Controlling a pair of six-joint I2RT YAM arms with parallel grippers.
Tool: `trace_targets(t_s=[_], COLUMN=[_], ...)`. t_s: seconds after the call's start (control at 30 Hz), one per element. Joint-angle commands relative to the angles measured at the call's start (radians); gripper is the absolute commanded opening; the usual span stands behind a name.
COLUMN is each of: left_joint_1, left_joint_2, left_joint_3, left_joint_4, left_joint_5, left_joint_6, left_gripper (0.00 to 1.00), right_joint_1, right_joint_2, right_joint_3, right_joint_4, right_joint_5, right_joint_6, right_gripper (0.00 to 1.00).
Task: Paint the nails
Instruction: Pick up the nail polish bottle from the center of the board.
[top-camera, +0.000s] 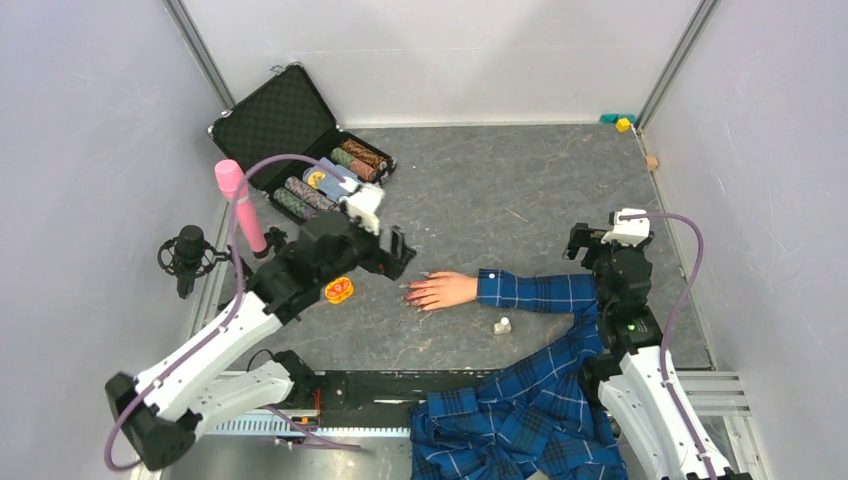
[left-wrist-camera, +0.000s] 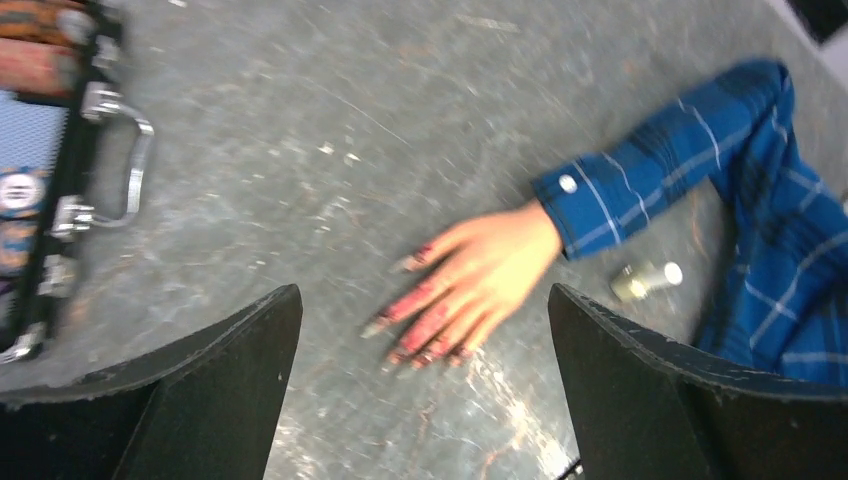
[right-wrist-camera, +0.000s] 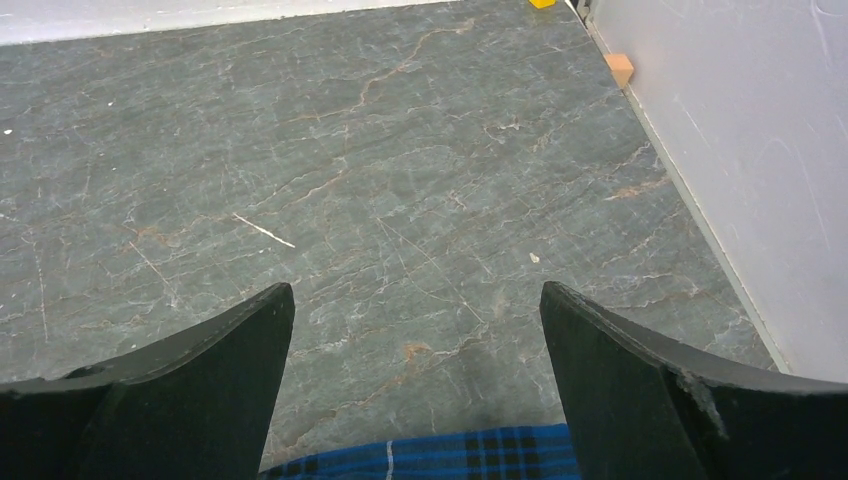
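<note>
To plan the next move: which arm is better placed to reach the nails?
Probably left. The left gripper, open, is close to the nails and its camera sees them; the right gripper faces table beyond the sleeve.

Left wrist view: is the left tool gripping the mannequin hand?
No, the left tool stands wide open and the mannequin hand lies flat on the table, touching neither finger.

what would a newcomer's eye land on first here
A flesh-coloured mannequin hand in a blue plaid sleeve lies mid-table, its nails reddish. The left gripper hangs open just left of them. At the far left corner an open black case shows rows of poker chips.
</note>
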Motion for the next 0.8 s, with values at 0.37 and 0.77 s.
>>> trace_targets(t_s=[0.37, 0.77], left_joint_1=[-0.611, -0.676], left_joint_2=[0.400, 0.707], left_joint_3=[-0.071, -0.037], left_joint_4=[0.442, 0.718], left_joint_5=[-0.094, -0.053], left_joint_6=[0.175, 0.275], left_gripper=[0.98, 0.85], right_joint_1=[0.000, -0.001], right_joint_2=[-0.020, -0.022], right_joint_3=[-0.017, -0.019], right_joint_4=[0.041, 0.039], right_joint_5=[-0.042, -0.038], right_joint_6=[0.003, 0.003], right_gripper=[0.98, 0.98])
